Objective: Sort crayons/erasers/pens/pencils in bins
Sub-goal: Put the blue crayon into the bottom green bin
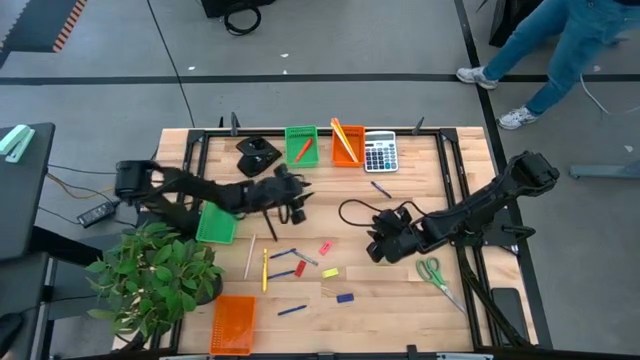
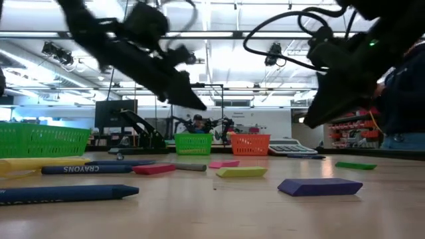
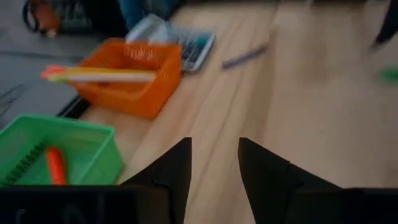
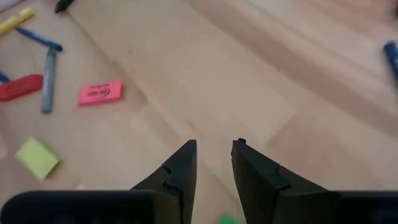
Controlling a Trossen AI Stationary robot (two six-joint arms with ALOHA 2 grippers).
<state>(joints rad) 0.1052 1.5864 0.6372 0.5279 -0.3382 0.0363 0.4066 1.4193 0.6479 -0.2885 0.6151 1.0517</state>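
My left gripper (image 1: pixel 297 210) (image 3: pixel 214 142) hovers open over the middle of the table with nothing between its fingers. Ahead of it stand a green bin (image 3: pixel 56 155) holding an orange crayon (image 3: pixel 56 165) and an orange bin (image 3: pixel 134 78) with pencils (image 3: pixel 99 74) lying across its rim. My right gripper (image 1: pixel 378 250) (image 4: pixel 214 143) hangs open above bare wood, right of the loose pile. On the table lie a pink eraser (image 4: pixel 99 93), a yellow eraser (image 4: pixel 37 157), a red eraser (image 4: pixel 20 87), a blue eraser (image 1: pixel 345 297), pens (image 4: pixel 48 71) and pencils (image 1: pixel 265 270).
A grey calculator (image 1: pixel 380 152) sits right of the far orange bin, with a blue pen (image 1: pixel 380 187) in front of it. Green-handled scissors (image 1: pixel 435 272) lie near my right arm. A second green bin (image 1: pixel 217 225) and orange bin (image 1: pixel 233 325) stand at the left, beside a plant (image 1: pixel 150 275).
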